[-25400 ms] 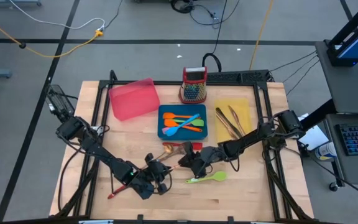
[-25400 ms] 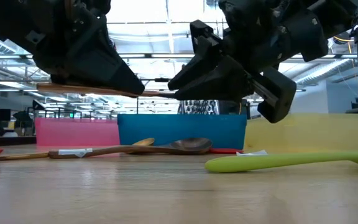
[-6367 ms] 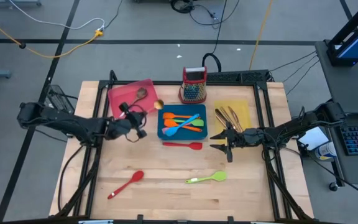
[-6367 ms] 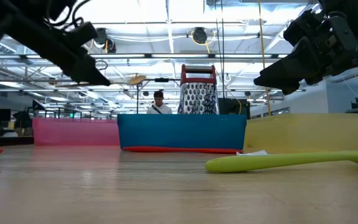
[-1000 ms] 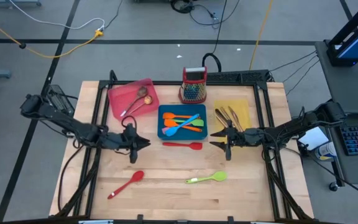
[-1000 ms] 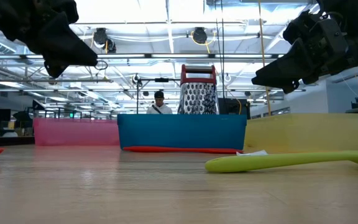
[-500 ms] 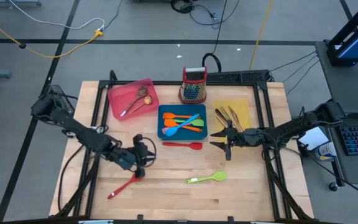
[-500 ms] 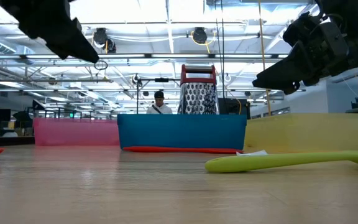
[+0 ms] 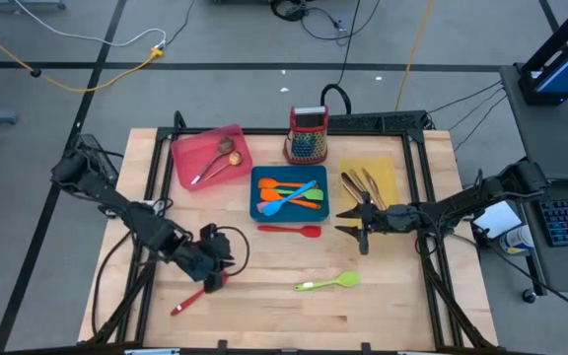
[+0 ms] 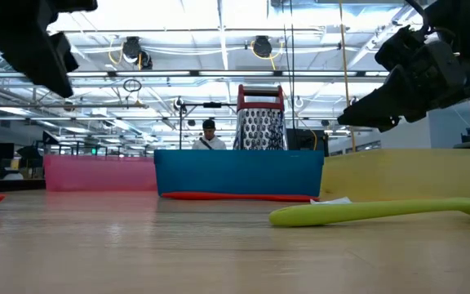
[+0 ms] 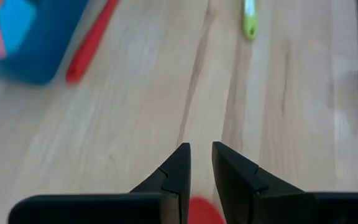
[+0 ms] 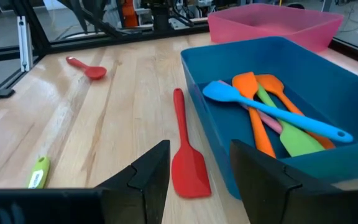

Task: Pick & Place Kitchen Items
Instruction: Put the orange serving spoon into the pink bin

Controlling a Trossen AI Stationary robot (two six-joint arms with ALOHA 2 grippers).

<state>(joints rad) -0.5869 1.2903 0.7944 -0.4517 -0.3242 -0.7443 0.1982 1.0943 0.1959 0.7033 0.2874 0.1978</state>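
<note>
Red spoon (image 9: 196, 294) lying near the counter's (image 9: 383, 316) front-left corner, left gripper (image 9: 217, 272) hovering over its bowl with fingers slightly parted, gripping nothing, right gripper (image 9: 351, 218) waiting open beside the red spatula (image 9: 294, 230), green spoon (image 9: 328, 283) lying apart.

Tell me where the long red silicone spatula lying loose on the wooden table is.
In the high view, the red silicone spatula lies flat on the table's middle, just in front of the blue rectangular tray, with the right gripper open beside its blade end.
</note>
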